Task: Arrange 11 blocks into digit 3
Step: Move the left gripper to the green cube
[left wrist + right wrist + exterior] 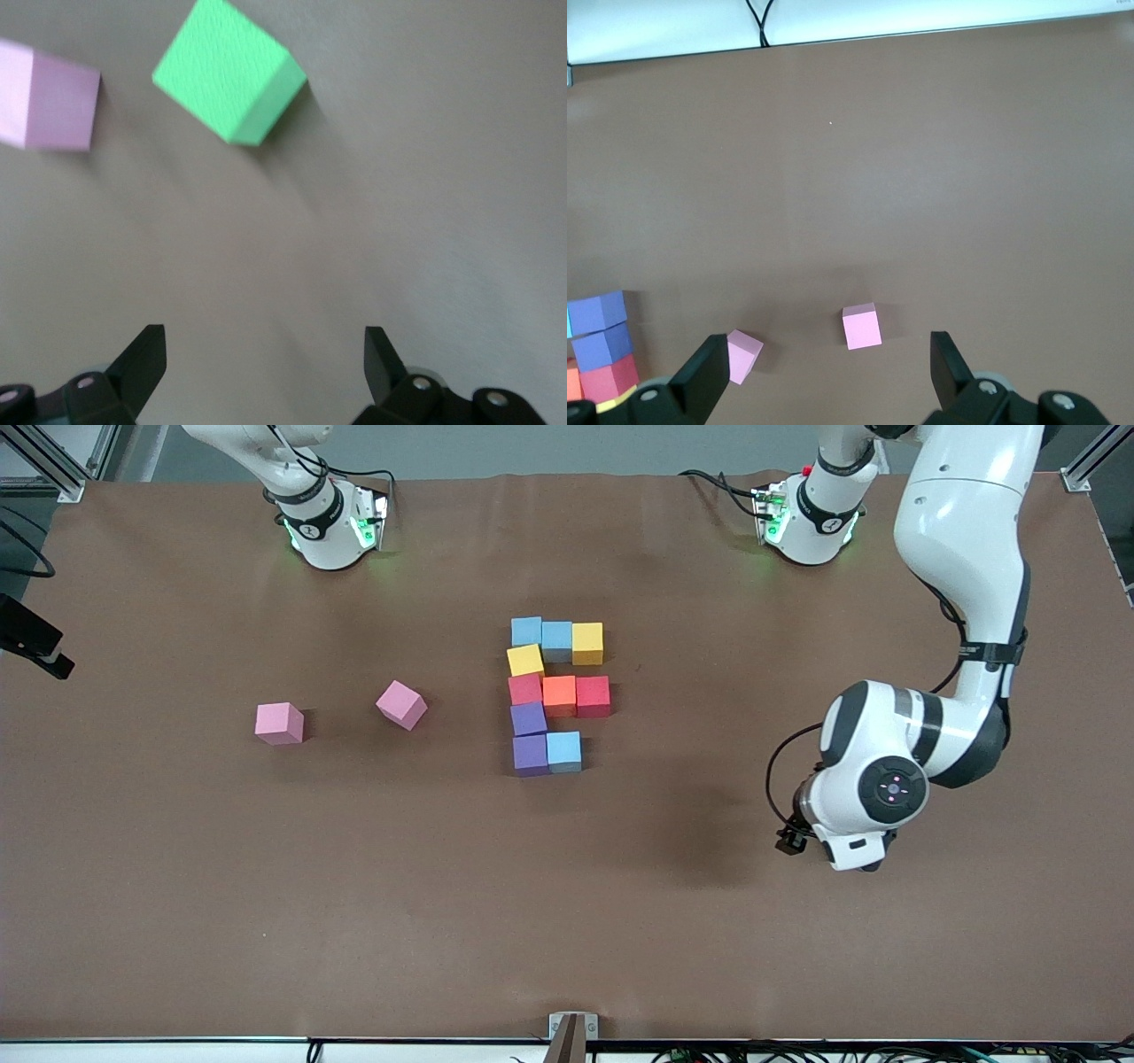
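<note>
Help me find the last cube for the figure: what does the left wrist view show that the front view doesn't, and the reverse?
Only the left wrist view shows a green cube and a pink cube beside it, plus the open left gripper over bare table. Only the front view shows the ten-cube figure, two pink cubes toward the right arm's end, and both arms. Both show the brown table.

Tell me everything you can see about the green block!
The green block is a small cube that looks like matte foam, bright green, with crisp edges and a slightly grainy surface. It shows only in the left wrist view, resting flat on the brown table, turned cornerwise to the camera. A pink cube lies beside it, with a gap between them. Nothing touches it: the left pincer hangs open above the table, short of it.
</note>
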Tool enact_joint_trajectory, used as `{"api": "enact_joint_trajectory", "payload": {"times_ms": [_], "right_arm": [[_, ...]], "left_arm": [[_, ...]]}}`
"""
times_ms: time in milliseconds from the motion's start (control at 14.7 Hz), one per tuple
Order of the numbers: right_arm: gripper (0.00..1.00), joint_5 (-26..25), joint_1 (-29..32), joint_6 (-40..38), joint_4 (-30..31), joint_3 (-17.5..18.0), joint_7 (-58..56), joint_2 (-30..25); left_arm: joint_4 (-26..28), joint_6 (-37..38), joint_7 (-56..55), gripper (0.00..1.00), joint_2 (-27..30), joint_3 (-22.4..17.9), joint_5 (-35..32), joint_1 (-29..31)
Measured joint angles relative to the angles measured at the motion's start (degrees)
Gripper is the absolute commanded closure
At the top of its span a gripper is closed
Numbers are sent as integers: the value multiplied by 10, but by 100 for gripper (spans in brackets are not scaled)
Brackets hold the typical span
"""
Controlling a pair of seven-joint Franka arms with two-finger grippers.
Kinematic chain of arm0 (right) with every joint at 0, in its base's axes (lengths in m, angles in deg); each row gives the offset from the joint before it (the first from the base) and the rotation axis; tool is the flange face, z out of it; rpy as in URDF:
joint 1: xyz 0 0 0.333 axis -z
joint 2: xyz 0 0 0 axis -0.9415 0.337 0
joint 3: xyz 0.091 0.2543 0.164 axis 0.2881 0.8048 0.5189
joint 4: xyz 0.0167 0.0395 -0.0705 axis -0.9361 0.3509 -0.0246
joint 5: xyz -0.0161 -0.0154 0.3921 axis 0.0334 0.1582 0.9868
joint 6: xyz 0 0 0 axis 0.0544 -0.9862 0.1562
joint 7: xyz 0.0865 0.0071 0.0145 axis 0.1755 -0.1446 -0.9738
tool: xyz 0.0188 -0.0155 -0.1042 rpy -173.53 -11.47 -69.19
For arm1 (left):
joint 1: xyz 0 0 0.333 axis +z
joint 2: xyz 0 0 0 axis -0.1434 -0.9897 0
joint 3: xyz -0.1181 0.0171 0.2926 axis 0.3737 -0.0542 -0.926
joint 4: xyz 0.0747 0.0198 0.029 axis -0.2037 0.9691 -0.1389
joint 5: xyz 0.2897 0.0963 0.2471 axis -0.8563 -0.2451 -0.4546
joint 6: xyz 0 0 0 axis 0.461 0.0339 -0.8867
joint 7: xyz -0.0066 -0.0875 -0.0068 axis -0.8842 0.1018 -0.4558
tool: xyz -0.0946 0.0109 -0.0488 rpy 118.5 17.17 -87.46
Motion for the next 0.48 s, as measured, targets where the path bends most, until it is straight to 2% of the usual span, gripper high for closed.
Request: {"api": "enact_joint_trajectory", "payload": {"times_ms": [476], "right_arm": [[0,0,0,0,0,0,-8,0]], "left_arm": [[24,-4,182,1,0,0,-19,43]]}}
